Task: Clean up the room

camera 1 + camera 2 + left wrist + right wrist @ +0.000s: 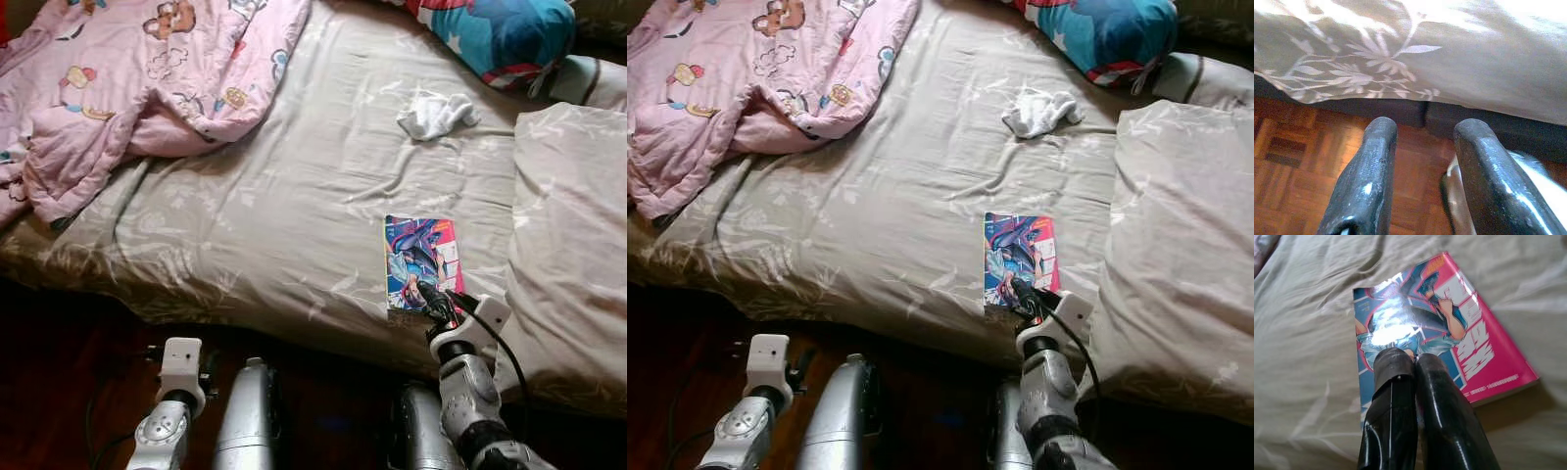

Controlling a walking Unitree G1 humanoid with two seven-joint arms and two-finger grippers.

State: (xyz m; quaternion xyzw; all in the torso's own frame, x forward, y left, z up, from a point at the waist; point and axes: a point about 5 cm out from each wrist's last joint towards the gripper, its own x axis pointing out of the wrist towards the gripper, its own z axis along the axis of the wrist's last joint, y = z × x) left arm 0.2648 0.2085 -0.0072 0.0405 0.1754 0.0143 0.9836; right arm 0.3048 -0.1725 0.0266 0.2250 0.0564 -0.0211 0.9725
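A glossy comic book point(421, 262) with a pink and blue cover lies flat on the beige bed sheet point(274, 206), near the bed's front edge. My right gripper point(432, 298) is over the book's near end. In the right wrist view its two black fingers are pressed together, with the tips of the gripper point(1411, 358) above the book point(1464, 333) cover and nothing between them. My left gripper point(1422, 134) hangs low beside the bed's front side, above the parquet floor, its fingers apart and empty.
A crumpled white cloth point(438, 116) lies farther back on the bed. A pink cartoon blanket point(147, 78) is bunched at the back left. A blue pillow point(509, 34) sits at the back right, and a beige pillow point(573, 225) is to the right of the book.
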